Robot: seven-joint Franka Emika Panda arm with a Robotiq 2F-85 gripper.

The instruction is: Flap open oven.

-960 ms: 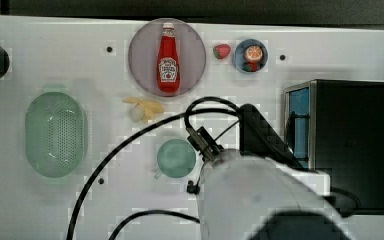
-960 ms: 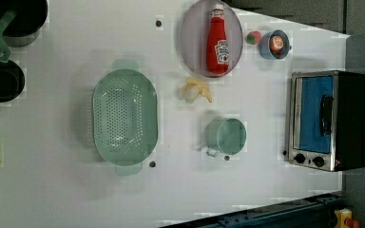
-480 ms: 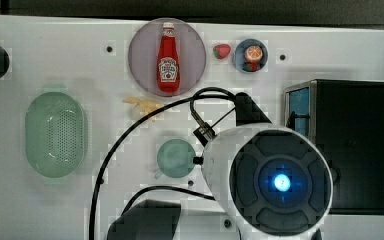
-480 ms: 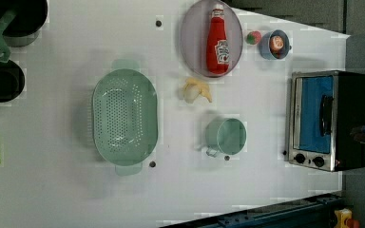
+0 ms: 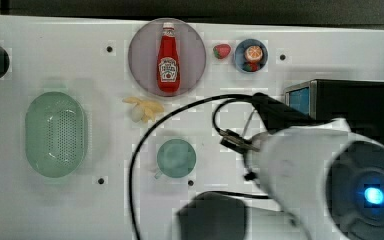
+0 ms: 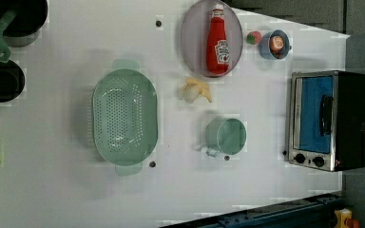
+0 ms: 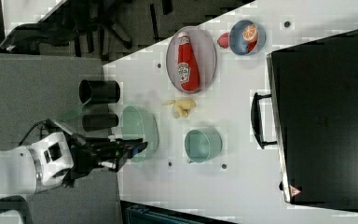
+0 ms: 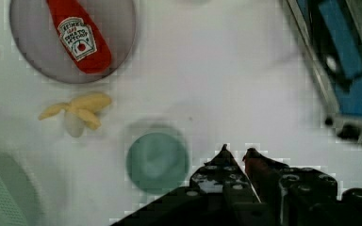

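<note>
The oven (image 6: 328, 121) is a black box with a silver front frame and a blue-tinted glass door, standing at the left view's right. Its door is closed, with the black handle (image 7: 260, 120) against the front. It also appears in the top view (image 5: 352, 107) and the wrist view (image 8: 346, 70). My gripper (image 8: 236, 151) hangs high over the white table, near the green cup (image 8: 156, 160) and apart from the oven. Its fingertips stand close together with nothing between them. My arm (image 5: 320, 165) covers the oven's front in the top view. The right view has the gripper (image 7: 139, 148) at its left.
A ketchup bottle (image 5: 168, 57) lies on a grey plate (image 5: 142, 50). A peeled banana (image 5: 144, 108), a green colander (image 5: 55, 134), a strawberry (image 5: 222, 50) and a blue bowl (image 5: 237, 55) holding an orange share the table. Black pots (image 6: 2, 78) stand at the left view's left.
My arm has swung toward the top view's right, closer to the oven. A part of it now shows at the left view's right edge. The objects on the table have not moved.
</note>
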